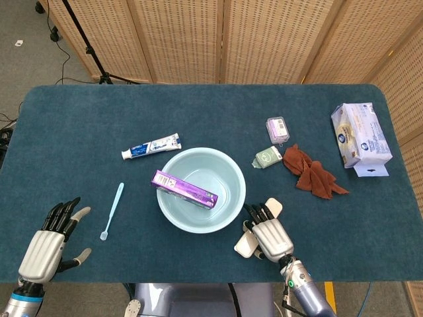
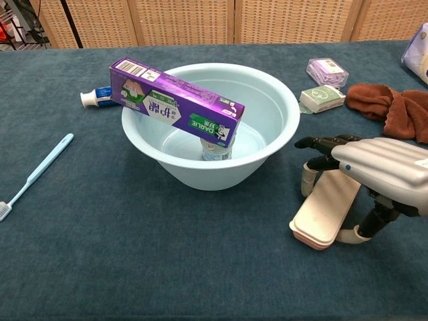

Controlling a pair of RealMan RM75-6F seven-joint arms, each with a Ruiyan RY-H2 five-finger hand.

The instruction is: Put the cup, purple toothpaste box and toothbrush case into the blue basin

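The light blue basin [image 1: 201, 150] [image 2: 287, 117] sits mid-table. The purple toothpaste box [image 1: 185, 189] [image 2: 177, 100] lies slanted across its left rim, with the cup [image 2: 216, 148] standing inside the basin under the box. Just right of the basin lies the cream toothbrush case [image 1: 246, 246] [image 2: 326, 210]. My right hand [image 1: 269, 236] [image 2: 374, 164] covers its far half, fingers curled over the top and thumb against its right side, holding it. My left hand [image 1: 49, 241] hovers at the front left, fingers spread and holding nothing.
A toothpaste tube [image 1: 151, 146] lies behind the basin on the left, and a blue toothbrush [image 1: 112, 210] lies front left. A green packet [image 1: 268, 157], a small purple box [image 1: 277, 129], a brown cloth [image 1: 310, 173] and a wipes pack [image 1: 360, 135] sit to the right.
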